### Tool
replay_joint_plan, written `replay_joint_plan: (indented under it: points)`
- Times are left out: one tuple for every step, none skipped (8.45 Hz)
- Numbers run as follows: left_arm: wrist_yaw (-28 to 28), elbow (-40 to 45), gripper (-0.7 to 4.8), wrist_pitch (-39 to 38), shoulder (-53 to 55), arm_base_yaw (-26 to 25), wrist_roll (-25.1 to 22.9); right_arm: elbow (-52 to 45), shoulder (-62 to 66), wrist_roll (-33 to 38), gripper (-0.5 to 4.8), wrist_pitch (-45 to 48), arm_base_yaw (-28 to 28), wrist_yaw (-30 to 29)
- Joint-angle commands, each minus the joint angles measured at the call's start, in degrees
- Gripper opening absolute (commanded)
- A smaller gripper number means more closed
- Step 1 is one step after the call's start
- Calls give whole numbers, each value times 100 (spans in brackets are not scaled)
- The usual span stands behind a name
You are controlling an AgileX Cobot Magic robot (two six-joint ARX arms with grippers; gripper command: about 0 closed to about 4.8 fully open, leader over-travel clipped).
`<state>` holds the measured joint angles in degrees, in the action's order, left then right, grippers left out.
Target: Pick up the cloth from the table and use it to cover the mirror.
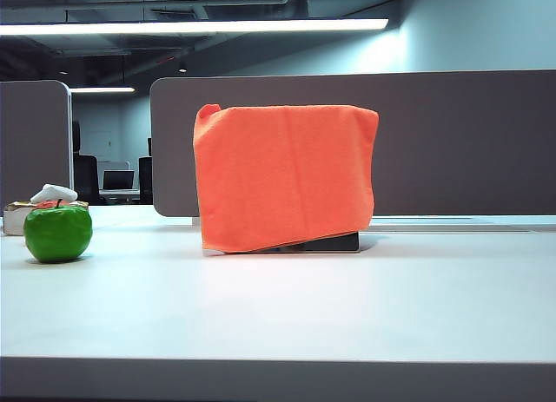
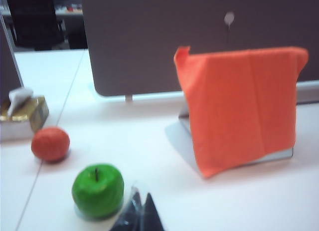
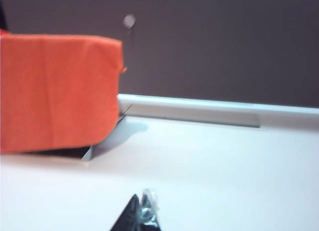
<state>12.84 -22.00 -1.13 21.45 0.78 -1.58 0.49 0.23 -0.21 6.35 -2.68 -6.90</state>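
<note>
The orange cloth (image 1: 285, 176) hangs draped over the upright mirror (image 1: 326, 243) on the white table (image 1: 278, 306). Only a dark strip of the mirror shows under the cloth's lower edge. Neither arm shows in the exterior view. In the left wrist view the cloth (image 2: 239, 104) covers the mirror (image 2: 279, 155), and my left gripper (image 2: 141, 201) is shut and empty, well back from it beside the green apple (image 2: 98, 189). In the right wrist view the cloth (image 3: 57, 91) hangs over the mirror (image 3: 65, 152), and my right gripper (image 3: 141, 201) is shut and empty, away from it over the bare table.
A green apple (image 1: 58, 233) sits on the table at the left. An orange fruit (image 2: 50, 143) and a tissue box (image 2: 22, 114) lie behind it. A grey desk partition (image 1: 452, 141) runs along the back of the table.
</note>
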Motion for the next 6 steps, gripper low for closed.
replay_joint_plan:
  points:
    - [0,181,-5,68,-4,7,20,-24,-11,-9,-2,164,0,-26]
    - [0,662,-5,339,-72,7,138,-24,-11,-162,-2,72,0,-33]
    - [-2,1099,-5,459,-595,4,380,-24,-11,-153,-2,76,-4,-74]
    - [-2,1187,-5,450,-782,4,409,-24,-11,-153,-2,76,-4,-74]
    - [-17,1259,-5,330,-1115,4,511,-24,-11,-153,-2,74,-4,-74]
    - [-17,1357,-5,-616,-2131,7,557,-24,-11,-155,-2,81,-7,-79]
